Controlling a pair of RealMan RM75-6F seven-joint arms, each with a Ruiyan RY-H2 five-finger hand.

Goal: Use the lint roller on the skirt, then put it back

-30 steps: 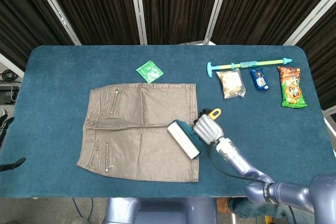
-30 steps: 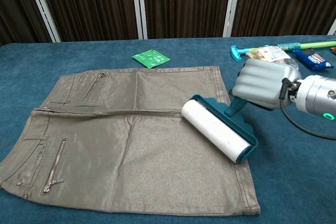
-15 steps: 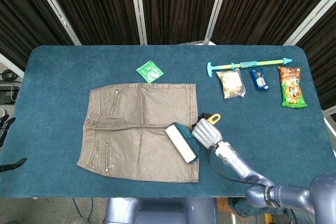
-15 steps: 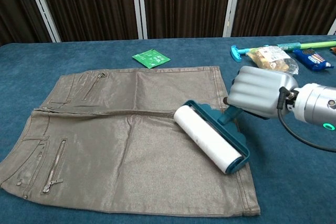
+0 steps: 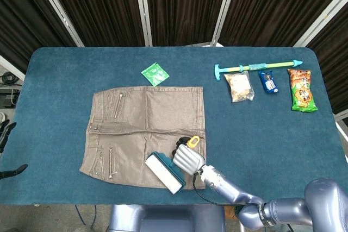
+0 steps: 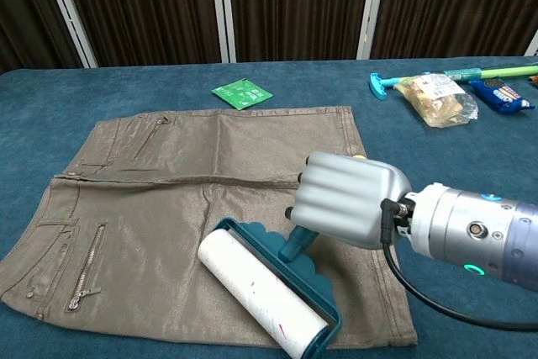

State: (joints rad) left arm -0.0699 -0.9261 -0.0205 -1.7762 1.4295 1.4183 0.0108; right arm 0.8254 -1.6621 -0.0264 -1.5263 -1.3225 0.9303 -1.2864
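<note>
A taupe skirt (image 5: 144, 134) (image 6: 193, 216) lies flat on the blue table, waistband to the left. My right hand (image 5: 188, 160) (image 6: 346, 199) grips the teal handle of the lint roller (image 5: 163, 172) (image 6: 265, 303). Its white roll rests on the skirt's near hem, right of centre, and a yellow loop on the handle's end shows above the hand. My left hand (image 5: 6, 150) shows only as dark fingertips at the far left edge, away from the skirt.
A green packet (image 5: 155, 73) (image 6: 241, 92) lies beyond the skirt. At the back right lie a teal and green stick tool (image 5: 255, 67), a clear snack bag (image 5: 239, 86) (image 6: 435, 97), a blue packet (image 5: 268, 81) and an orange snack bag (image 5: 301, 90).
My right hand has drawn the lint roller across the skirt, from its right edge near the middle down and left to the near hem. The skirt and left hand stayed still.
</note>
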